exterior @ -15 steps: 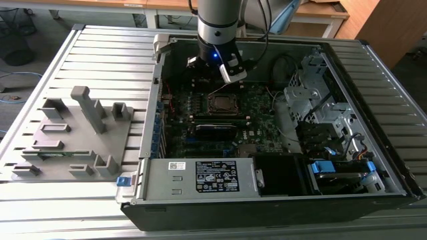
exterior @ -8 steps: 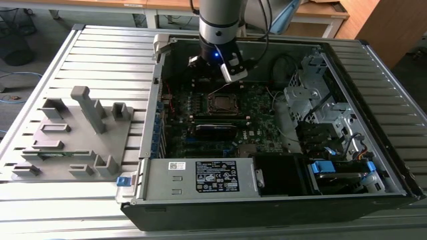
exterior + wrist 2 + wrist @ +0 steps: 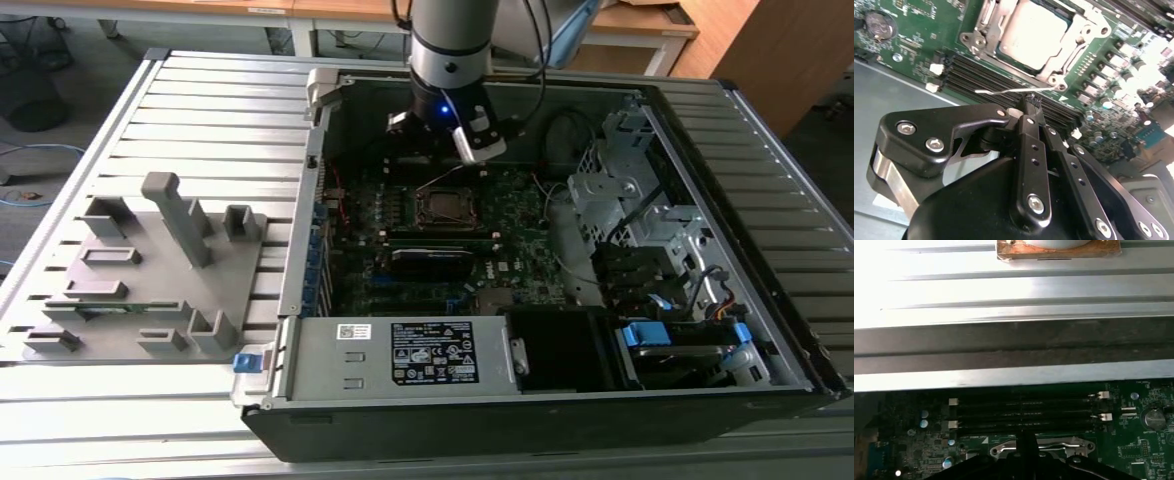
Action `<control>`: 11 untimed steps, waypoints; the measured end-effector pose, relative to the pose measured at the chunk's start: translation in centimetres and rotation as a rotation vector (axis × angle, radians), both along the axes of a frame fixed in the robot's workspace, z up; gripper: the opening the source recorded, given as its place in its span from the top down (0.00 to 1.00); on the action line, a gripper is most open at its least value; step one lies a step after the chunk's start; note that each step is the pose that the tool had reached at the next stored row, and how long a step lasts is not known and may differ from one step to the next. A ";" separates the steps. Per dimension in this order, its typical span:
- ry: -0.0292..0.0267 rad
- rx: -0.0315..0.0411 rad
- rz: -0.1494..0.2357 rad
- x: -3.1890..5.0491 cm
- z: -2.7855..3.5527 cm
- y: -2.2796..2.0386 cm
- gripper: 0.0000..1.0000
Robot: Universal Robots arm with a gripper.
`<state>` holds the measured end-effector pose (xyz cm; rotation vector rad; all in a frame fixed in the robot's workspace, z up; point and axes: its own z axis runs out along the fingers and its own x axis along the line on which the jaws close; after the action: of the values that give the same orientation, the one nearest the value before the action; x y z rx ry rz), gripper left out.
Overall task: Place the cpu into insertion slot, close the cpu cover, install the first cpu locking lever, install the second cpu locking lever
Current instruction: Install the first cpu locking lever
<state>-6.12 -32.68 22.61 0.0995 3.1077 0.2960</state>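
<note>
gripper fingers pinched together, gripping nothing, tip at thin locking lever | cpu seated in insertion slot, cpu cover down | risk: tip slips off springy wire, lever flicks back across memory slots

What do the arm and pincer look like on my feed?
The arm is a silvery-grey cylinder with a dark band, a small blue light and a white part below it. Dark cables trail alongside. In the second wrist view the pincer is matte black: jointed bars with silver screws and a bare silvery metal piece.
</note>
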 end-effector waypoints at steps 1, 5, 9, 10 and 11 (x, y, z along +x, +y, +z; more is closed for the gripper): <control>0.0000 0.0000 0.000 0.16 -0.01 0.00 0.89; -0.0001 -0.0041 0.000 0.62 -0.08 0.00 0.89; -0.0001 -0.0073 0.000 0.71 -0.20 0.06 0.89; -0.0001 -0.0074 0.000 0.81 -0.22 0.08 0.89; 0.0000 -0.0074 0.000 0.93 -0.24 0.11 0.89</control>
<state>-5.19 -32.56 22.37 0.0993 3.1085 0.2845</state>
